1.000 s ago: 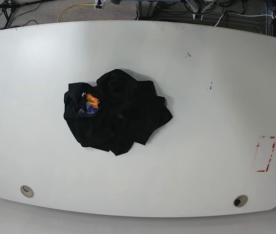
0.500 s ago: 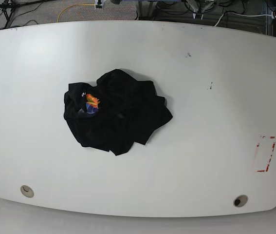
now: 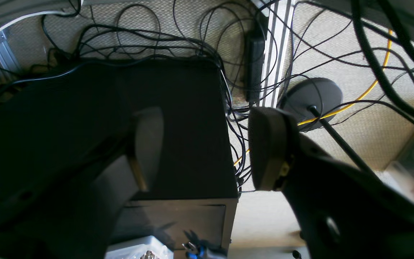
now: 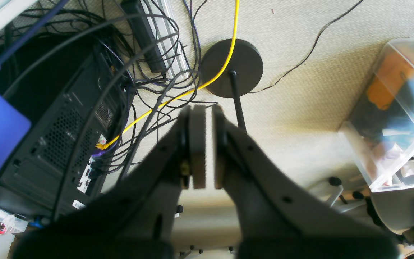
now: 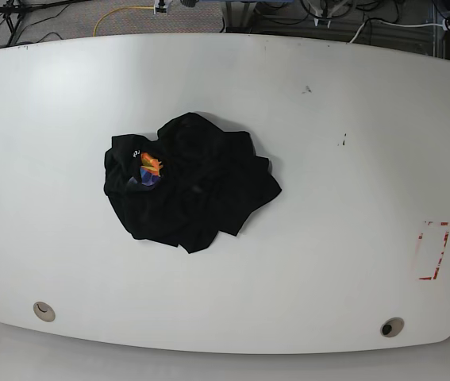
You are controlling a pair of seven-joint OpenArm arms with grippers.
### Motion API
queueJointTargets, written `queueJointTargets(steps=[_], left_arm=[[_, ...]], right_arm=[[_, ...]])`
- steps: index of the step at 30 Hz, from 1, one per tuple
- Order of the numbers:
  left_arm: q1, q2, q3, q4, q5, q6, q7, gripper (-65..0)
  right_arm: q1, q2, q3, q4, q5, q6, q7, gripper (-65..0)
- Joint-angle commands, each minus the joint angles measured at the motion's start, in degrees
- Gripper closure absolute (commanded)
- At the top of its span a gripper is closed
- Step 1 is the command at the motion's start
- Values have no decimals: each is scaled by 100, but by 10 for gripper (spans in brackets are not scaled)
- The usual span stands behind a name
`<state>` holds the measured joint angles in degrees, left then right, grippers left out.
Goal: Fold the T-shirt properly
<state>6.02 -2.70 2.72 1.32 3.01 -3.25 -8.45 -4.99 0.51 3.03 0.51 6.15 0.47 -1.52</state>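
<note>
The black T-shirt (image 5: pixel 189 184) lies crumpled in a heap left of the middle of the white table (image 5: pixel 351 175), its small orange, yellow and blue print (image 5: pixel 151 169) facing up near its left side. Neither arm shows in the base view. In the left wrist view my left gripper (image 3: pixel 207 151) is open with nothing between its fingers, pointing at the floor beyond the table. My right gripper (image 4: pixel 206 151) is shut on nothing in the right wrist view, also over the floor.
A red-outlined rectangle (image 5: pixel 433 251) is marked near the table's right edge, and two round holes (image 5: pixel 44 310) (image 5: pixel 391 326) sit near its front edge. Below the wrist cameras are a black computer case (image 4: pixel 59 136), tangled cables, a round stand base (image 4: pixel 232 68) and a clear plastic bin (image 4: pixel 397 118).
</note>
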Motion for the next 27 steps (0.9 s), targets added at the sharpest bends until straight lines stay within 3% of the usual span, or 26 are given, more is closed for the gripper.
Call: queueJointTargets(steps=[1,27], left_arm=[[-13,-22,-10,-7,10,-18,-29,-353],[-33,-50,-24,53,13,-15,-56,-350]], right_arm=[[-58,15,1,-36,-25,-6,33,-22],[-74,13,-3,-38,4,5,-4,-20]])
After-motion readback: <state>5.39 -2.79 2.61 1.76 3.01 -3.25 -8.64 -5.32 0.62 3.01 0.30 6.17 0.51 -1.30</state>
